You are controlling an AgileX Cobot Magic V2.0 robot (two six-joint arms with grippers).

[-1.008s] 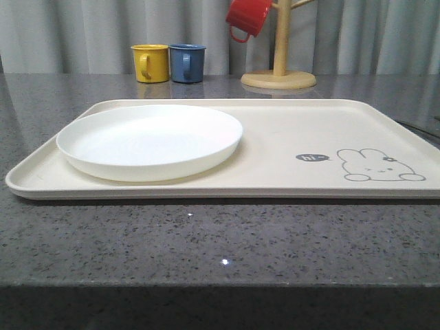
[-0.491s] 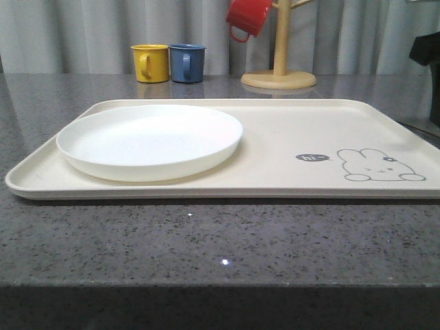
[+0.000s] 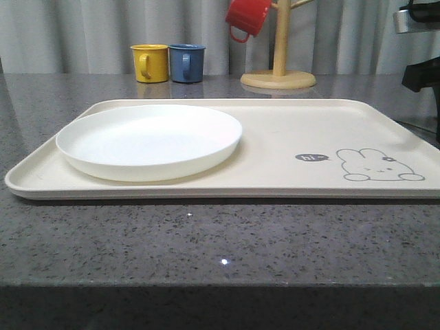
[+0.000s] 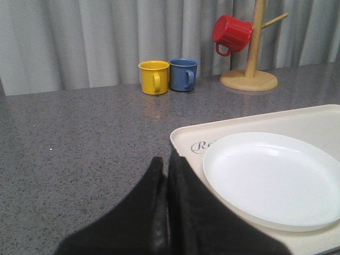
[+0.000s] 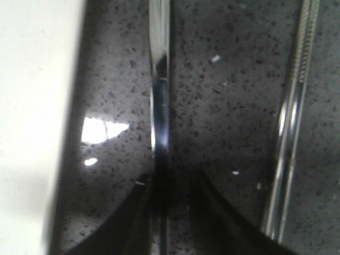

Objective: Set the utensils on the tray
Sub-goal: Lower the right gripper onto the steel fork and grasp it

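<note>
- Right end effector (image 5: 170, 186) is down low over the table (image 5: 223, 95), its two dark fingers straddling a shiny flat metal handle (image 5: 159, 95). I can't tell which utensil it belongs to.
- Whether those fingers have bitten on the handle or only bracket it, I cannot tell; the gap looks slim.
- Going in along the handle's line makes sense, I'd judge: a flat strip lying on stone gives little to grab except its edges.
- A thin ribbed metal rod (image 5: 291, 127) lies beside the handle, apart from it (possibly a chopstick, too blurred to call).
- The tray's pale edge (image 5: 32, 106) sits just beside the handle, so the carry looks short.
- In the front view the right arm (image 3: 421, 72) looms at the tray's (image 3: 289, 134) far right side.
- Left end effector (image 4: 166, 159) has its fingers pressed together, holding nothing, parked over bare table by the tray corner, out of the way, it seems.
- The white plate (image 3: 148, 141) already rests on the tray's left half; the bare half with the rabbit drawing (image 3: 380, 166) is free for cutlery.
- Surface: dark grey speckled stone, glossy enough to throw glints, so metal may slide on it.
- Behind: a grey curtain (image 3: 82, 34), a yellow mug (image 3: 150, 62) and blue mug (image 3: 187, 62) side by side, a red mug (image 3: 247, 17) hung on a wooden mug tree (image 3: 280, 62).
</note>
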